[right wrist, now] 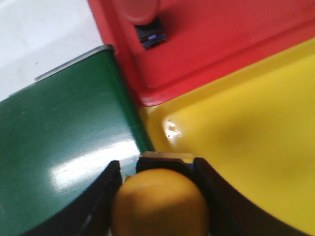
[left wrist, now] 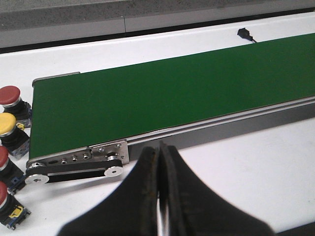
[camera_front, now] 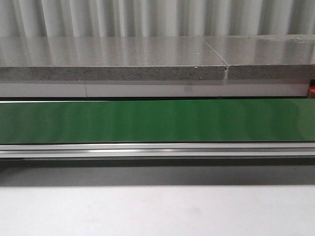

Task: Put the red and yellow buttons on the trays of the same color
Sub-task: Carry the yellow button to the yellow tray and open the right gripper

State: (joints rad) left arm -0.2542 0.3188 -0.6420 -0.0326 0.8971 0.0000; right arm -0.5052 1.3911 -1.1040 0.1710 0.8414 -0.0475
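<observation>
Front view: you see only the green conveyor belt (camera_front: 157, 120) and grey table (camera_front: 157, 211); neither arm shows.

Left wrist view: your left gripper (left wrist: 160, 162) has its fingers pressed together, empty; red and yellow buttons (left wrist: 10, 110) wait beside the belt end.

Right wrist view: your right gripper (right wrist: 157, 196) clamps a yellow button (right wrist: 160, 204) at the yellow tray (right wrist: 246, 147) edge; the red tray (right wrist: 221, 44) holds a red button (right wrist: 140, 10).

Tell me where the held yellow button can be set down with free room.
The yellow tray is bare beside the right claw holding the yellow button. The red tray already has a red button. The belt is also bare; buttons crowd its end.
</observation>
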